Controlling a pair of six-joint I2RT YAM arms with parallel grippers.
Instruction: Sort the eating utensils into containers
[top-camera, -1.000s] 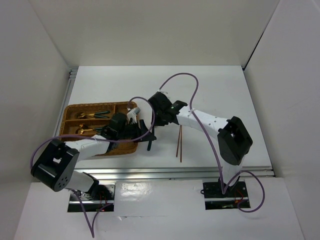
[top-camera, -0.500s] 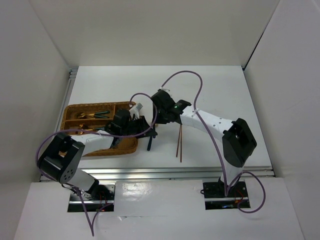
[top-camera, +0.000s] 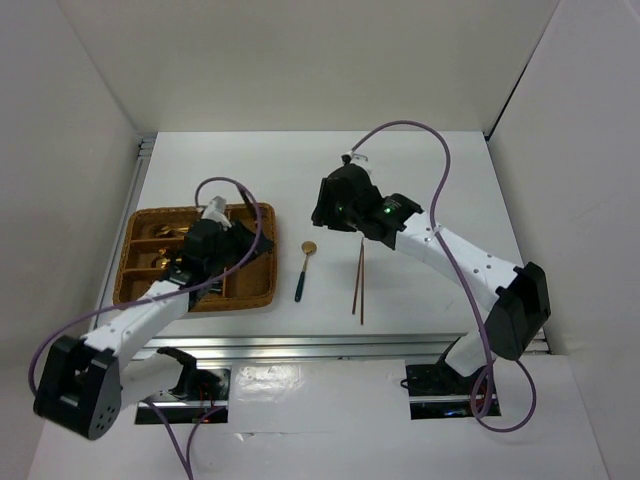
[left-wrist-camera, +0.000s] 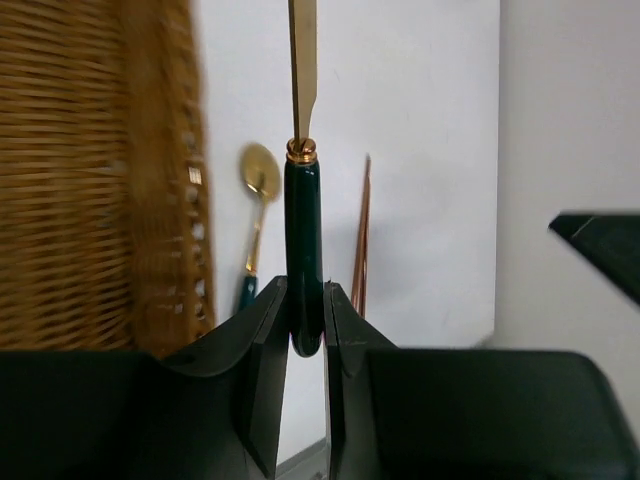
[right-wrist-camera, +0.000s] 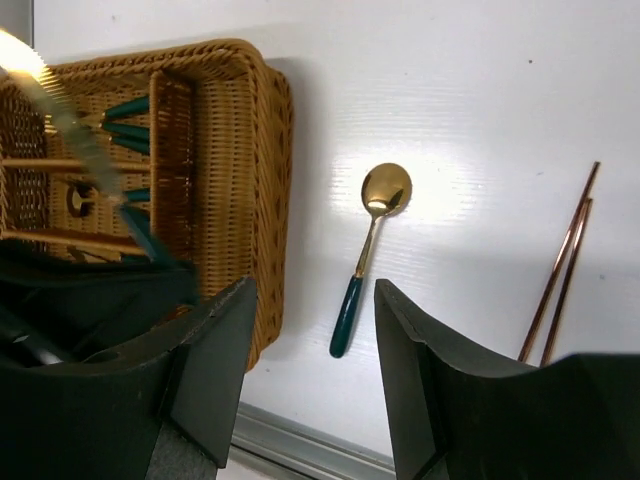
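Note:
My left gripper (top-camera: 238, 246) hangs over the right part of the brown wicker tray (top-camera: 260, 296). It is shut on the dark teal handle of a gold-bladed knife (left-wrist-camera: 303, 240), which sticks out ahead of the jaws; the knife also shows in the right wrist view (right-wrist-camera: 140, 232). A gold spoon with a teal handle (top-camera: 303, 270) lies on the table just right of the tray. Two reddish-brown chopsticks (top-camera: 358, 285) lie right of the spoon. My right gripper (top-camera: 335, 208) is open and empty, raised above the spoon (right-wrist-camera: 370, 250). Several teal-handled utensils (right-wrist-camera: 125, 108) lie in the tray's compartments.
The tray's right wall (right-wrist-camera: 268, 150) stands between the left gripper and the spoon. A metal rail (top-camera: 350, 345) runs along the table's near edge. White walls enclose the table on three sides. Purple cables loop above both arms.
My left gripper has drawn back to the left, from the tray's right edge to over the tray. My right gripper has lifted and pulled away toward the far side, uncovering the spoon.

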